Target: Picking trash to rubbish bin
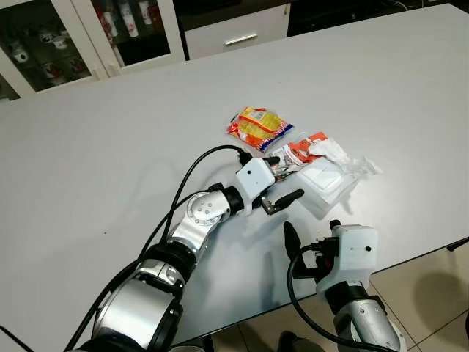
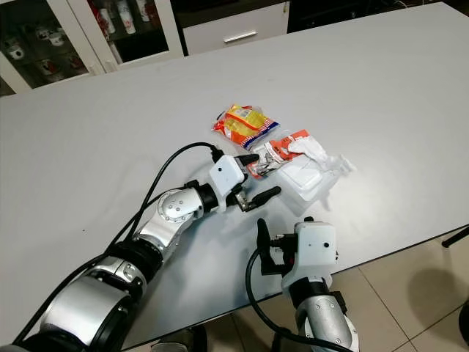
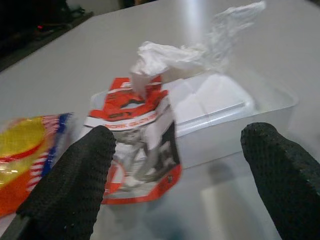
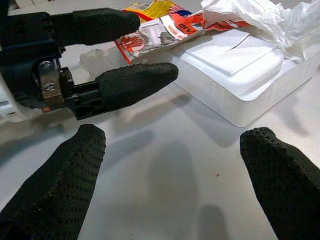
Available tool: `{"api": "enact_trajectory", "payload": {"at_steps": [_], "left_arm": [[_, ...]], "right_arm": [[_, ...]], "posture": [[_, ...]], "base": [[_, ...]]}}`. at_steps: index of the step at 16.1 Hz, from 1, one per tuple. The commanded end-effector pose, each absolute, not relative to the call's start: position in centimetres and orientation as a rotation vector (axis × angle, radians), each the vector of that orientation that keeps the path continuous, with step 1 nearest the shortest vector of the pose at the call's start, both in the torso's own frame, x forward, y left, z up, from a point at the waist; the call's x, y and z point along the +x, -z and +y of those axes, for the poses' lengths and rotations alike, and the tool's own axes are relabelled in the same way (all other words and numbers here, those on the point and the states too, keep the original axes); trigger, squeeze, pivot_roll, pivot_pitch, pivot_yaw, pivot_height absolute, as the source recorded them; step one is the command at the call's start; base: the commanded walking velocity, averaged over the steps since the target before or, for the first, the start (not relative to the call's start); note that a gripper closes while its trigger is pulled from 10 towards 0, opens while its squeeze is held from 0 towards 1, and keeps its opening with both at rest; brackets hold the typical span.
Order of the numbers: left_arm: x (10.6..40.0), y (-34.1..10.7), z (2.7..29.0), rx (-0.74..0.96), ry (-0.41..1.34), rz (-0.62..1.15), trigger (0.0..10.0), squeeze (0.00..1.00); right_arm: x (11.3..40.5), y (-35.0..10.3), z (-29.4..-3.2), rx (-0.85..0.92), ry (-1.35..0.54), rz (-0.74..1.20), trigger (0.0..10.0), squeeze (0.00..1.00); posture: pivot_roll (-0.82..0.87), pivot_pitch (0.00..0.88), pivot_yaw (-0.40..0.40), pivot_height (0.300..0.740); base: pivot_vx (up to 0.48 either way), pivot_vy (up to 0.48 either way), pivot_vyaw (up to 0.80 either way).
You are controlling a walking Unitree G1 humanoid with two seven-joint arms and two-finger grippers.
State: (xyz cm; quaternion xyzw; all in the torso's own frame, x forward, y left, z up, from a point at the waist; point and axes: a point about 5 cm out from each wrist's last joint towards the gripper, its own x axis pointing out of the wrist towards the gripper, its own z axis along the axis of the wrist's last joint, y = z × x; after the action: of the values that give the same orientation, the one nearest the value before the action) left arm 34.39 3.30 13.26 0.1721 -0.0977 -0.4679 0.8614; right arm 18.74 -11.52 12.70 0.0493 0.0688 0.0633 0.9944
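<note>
The left gripper [image 1: 281, 178], fingers spread, reaches a red-and-white wrapper [image 3: 142, 145] beside a foam tray [image 1: 326, 183] on the bench [image 1: 110, 147]; the right gripper [image 4: 172, 175] hovers spread nearby.

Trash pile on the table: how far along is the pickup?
Nothing binned yet. The yellow snack packet, red-and-white wrapper and white foam tray with crumpled plastic all lie on the table. Left end effector is open at the wrapper; right end effector is open, holding nothing.
</note>
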Motion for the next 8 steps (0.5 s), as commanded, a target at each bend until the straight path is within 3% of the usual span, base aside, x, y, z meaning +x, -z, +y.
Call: {"api": "enact_trajectory", "payload": {"at_steps": [1,8], "left_arm": [[34.61,-13.60,3.35,0.415,0.963,-0.230,10.0,0.00],[34.92,-13.51,3.40,0.537,0.862,-0.272,10.0,0.00]], "right_arm": [[18.57,-12.66,-11.23,0.106,-0.135,0.138,10.0,0.00],[18.63,-12.85,-11.23,0.102,-0.125,0.129,10.0,0.00]], "posture": [[-0.01,0.190,0.090,0.740],[-0.01,0.188,0.093,0.740]], "base": [[0.000,0.000,0.00],[0.000,0.000,0.00]]}}
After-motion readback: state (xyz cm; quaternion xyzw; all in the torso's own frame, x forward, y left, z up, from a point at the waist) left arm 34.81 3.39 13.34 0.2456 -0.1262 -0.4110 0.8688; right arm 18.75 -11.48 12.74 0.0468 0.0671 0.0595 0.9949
